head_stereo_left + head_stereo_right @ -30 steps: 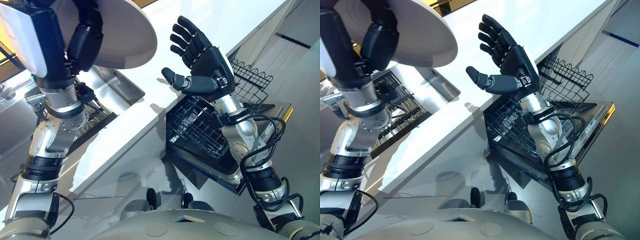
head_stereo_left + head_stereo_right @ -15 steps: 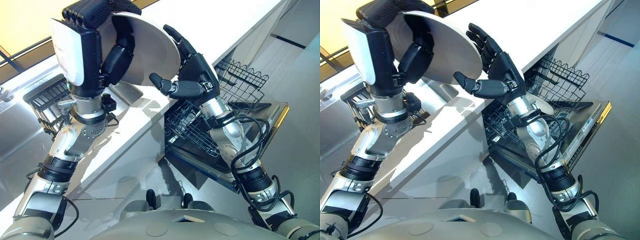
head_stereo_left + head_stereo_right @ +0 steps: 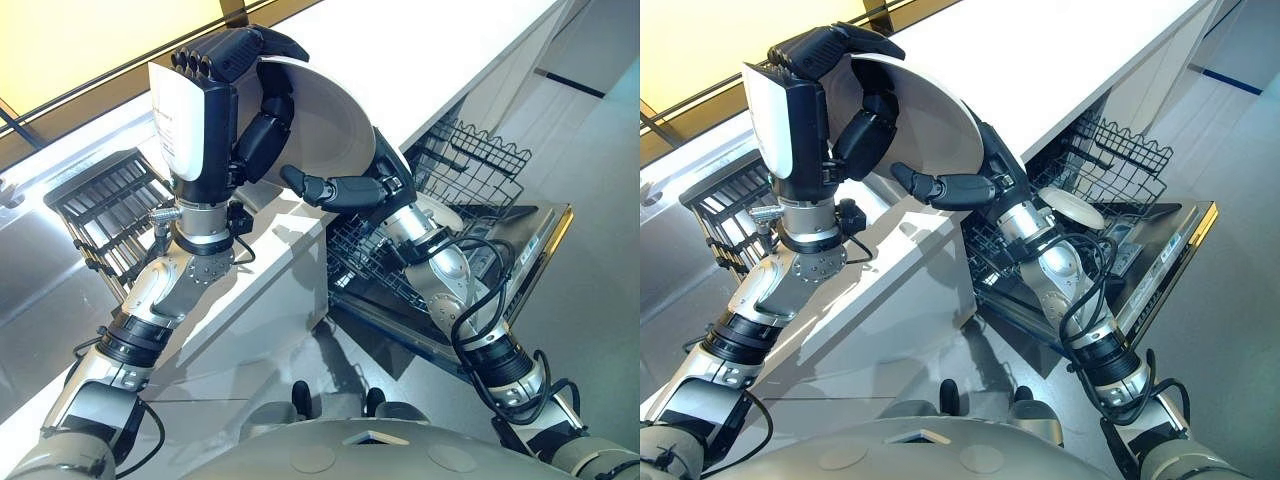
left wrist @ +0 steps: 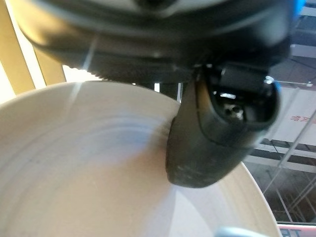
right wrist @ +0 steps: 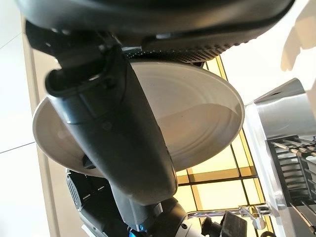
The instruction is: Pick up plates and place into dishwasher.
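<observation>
A white plate [image 3: 335, 125] is held up on edge above the counter. My left hand [image 3: 215, 110] is shut on it, fingers curled over its upper rim and the thumb [image 4: 217, 133] pressed on its face [image 4: 74, 163]. My right hand [image 3: 325, 188] reaches up from the right. Its straight thumb [image 5: 113, 133] lies across the front of the plate [image 5: 197, 113], and its fingers pass behind the plate. The open dishwasher [image 3: 530, 260] is below on the right, and another white plate [image 3: 1070, 208] stands in its lower rack [image 3: 375, 255].
The white counter [image 3: 420, 50] runs diagonally above the dishwasher. The upper wire rack [image 3: 470, 165] is pulled out. A dark dish rack [image 3: 105, 200] sits in the steel sink at the left. The open door juts over the grey floor on the right.
My left hand has swung the plate down and to the right, tilting it on edge. My right hand has closed in until the plate sits between its thumb and fingers.
</observation>
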